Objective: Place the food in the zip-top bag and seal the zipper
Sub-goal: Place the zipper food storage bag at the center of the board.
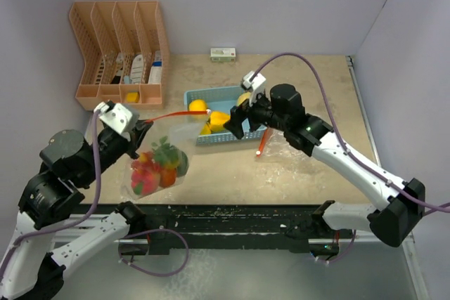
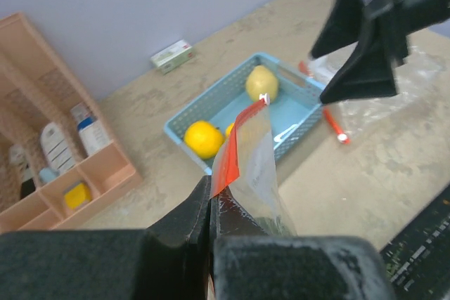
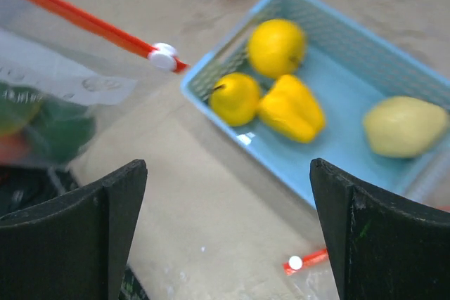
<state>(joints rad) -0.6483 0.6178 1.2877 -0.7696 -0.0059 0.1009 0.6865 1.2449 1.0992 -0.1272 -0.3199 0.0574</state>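
A clear zip-top bag (image 1: 158, 163) with a red zipper strip (image 1: 169, 114) holds red and green toy food. My left gripper (image 1: 140, 131) is shut on the bag's red zipper edge (image 2: 226, 159) and holds it up at the left. Several yellow toy foods lie in the light-blue basket (image 1: 242, 93): a round one (image 3: 276, 47), another (image 3: 235, 98), a pepper shape (image 3: 292, 107) and a pale one (image 3: 404, 126). My right gripper (image 1: 235, 123) is open and empty, above the basket's right half. The zipper's white slider (image 3: 163, 56) hangs near it.
A second clear bag with a red zipper (image 1: 261, 145) lies flat on the table to the right of the basket. A peach desk organizer (image 1: 119, 47) stands at the back left, and a small box (image 1: 223, 53) against the back wall.
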